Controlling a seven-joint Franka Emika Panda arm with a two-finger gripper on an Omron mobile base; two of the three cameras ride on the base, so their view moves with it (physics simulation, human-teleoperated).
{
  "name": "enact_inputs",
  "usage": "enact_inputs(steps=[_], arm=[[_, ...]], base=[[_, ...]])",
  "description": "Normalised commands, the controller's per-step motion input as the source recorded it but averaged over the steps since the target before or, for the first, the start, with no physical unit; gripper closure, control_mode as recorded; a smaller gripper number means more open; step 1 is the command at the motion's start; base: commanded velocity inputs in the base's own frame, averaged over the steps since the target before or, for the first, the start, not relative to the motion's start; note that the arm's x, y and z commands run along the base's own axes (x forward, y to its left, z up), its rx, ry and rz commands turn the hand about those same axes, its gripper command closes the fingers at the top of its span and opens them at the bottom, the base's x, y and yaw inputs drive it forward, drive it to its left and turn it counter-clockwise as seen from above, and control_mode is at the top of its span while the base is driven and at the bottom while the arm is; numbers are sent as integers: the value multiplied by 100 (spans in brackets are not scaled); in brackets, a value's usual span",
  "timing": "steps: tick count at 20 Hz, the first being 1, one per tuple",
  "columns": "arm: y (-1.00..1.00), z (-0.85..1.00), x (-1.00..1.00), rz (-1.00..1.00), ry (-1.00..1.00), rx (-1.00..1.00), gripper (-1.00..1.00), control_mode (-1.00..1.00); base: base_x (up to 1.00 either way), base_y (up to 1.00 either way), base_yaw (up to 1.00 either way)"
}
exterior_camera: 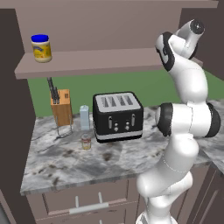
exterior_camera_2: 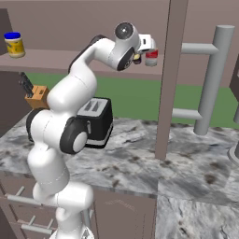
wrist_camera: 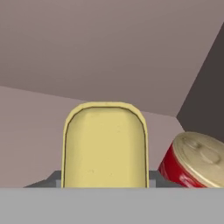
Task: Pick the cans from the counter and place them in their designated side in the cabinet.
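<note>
Placing the boxy can (wrist_camera: 105,146) on the cabinet (exterior_camera: 96,59) shelf.
Gripper (exterior_camera_2: 138,57) clamped on it; red-and-white can (wrist_camera: 197,162) at three o'clock; release next.

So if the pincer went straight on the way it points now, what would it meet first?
Most likely the cabinet's back wall. The pincer, shut on the boxy tin, points into the cabinet; the red-and-white can sits off to one side. Depth is unclear.
</note>
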Motion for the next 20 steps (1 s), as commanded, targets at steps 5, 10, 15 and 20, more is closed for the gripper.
enact_inputs(steps=[5, 10, 15, 20], arm=[[-2, -19, 15, 0, 2, 0, 100, -100], [0, -21, 14, 0, 2, 0, 100, -100], [0, -23, 13, 0, 1, 0, -100, -100], [-4, -13, 13, 0, -1, 0, -100, -100]], base=[[0, 0, 0], [0, 0, 0], [0, 0, 0], [0, 0, 0]])
